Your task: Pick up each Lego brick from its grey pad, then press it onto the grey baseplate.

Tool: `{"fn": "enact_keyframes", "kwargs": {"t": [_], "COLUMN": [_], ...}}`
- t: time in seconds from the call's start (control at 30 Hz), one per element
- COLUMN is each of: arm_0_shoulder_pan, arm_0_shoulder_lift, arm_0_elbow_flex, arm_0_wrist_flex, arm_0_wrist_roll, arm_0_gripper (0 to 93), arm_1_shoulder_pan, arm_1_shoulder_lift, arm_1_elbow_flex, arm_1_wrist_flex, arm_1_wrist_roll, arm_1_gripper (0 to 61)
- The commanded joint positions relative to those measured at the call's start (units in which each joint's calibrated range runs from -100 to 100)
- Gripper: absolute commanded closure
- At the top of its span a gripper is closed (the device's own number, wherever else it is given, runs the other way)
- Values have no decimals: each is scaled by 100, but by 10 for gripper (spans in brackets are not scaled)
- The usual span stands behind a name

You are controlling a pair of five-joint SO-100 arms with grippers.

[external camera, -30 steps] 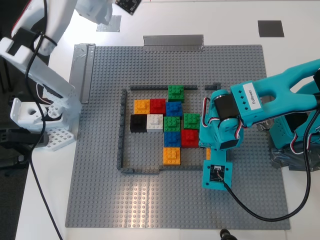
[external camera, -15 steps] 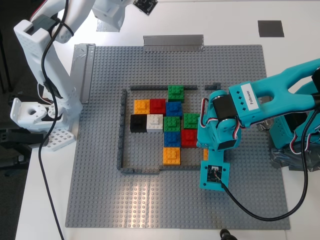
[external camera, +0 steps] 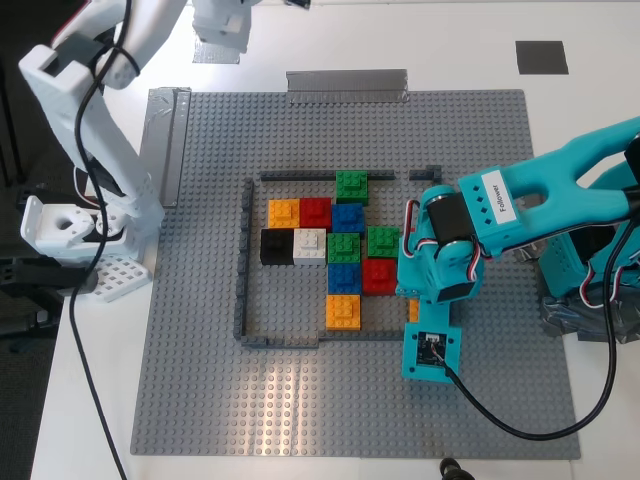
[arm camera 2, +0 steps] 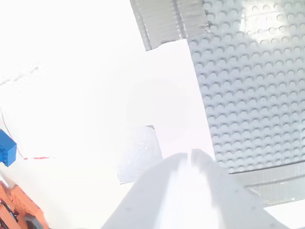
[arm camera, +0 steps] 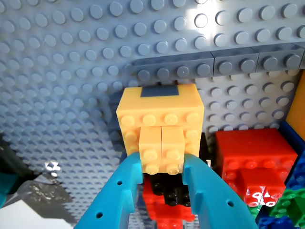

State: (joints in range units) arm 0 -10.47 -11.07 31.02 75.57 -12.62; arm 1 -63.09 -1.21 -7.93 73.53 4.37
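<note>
My first gripper (arm camera: 162, 168), the teal one, is shut on an orange Lego brick (arm camera: 159, 125). It holds the brick low over the grey baseplate (arm camera: 71, 71), just inside the dark-grey frame (arm camera: 190, 70). In the exterior view only a sliver of this brick (external camera: 413, 311) shows under the teal arm. Two more orange bricks (external camera: 284, 212) (external camera: 343, 311) sit inside the frame. My second gripper (arm camera 2: 189, 157), white, is shut and empty over the white table beside the pale silvery pad (arm camera 2: 139, 153). The dark grey pad (external camera: 541, 57) lies bare at the exterior view's top right.
Red (external camera: 315, 212), green (external camera: 351, 186), blue (external camera: 347, 217), black (external camera: 276, 245) and white (external camera: 309, 244) bricks fill part of the frame. Silvery tape strips (external camera: 346, 84) (external camera: 165, 140) edge the baseplate (external camera: 200, 380). The white arm's base (external camera: 70, 235) stands at the exterior view's left.
The white arm has shifted slightly and turned, and its wrist camera still just shows at the exterior view's top edge. The teal arm has barely shifted, still holding the orange brick.
</note>
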Motion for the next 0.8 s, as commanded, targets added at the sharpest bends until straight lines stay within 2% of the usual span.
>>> {"fn": "enact_keyframes", "kwargs": {"t": [0.0, 0.17, 0.3, 0.4, 0.5, 0.57, 0.77], "arm_0_shoulder_pan": [-16, -16, -16, -16, -16, -16, -16], "arm_0_shoulder_lift": [-9, -9, -9, -9, -9, -26, -77], "arm_0_elbow_flex": [26, 26, 26, 26, 26, 17, -55], "arm_0_wrist_flex": [-14, 2, 27, 59, 59, 59, 255], "arm_0_wrist_roll": [-15, 0, 131, 156, 156, 156, 156], "arm_0_gripper": [927, 927, 927, 925, 787, 726, 712], "arm_1_shoulder_pan": [-187, -390, -528, -550, -579, -579, -564], "arm_1_shoulder_lift": [-360, -68, 258, 335, 164, 78, -180], "arm_1_elbow_flex": [-530, -945, -1577, -1875, -1658, -1559, -1234], "arm_1_wrist_flex": [320, 214, 743, 1198, 1068, 1060, 1142], "arm_1_wrist_roll": [-152, -420, -489, -308, -323, -279, 264], "arm_1_gripper": [613, 613, 613, 613, 613, 613, 612]}}
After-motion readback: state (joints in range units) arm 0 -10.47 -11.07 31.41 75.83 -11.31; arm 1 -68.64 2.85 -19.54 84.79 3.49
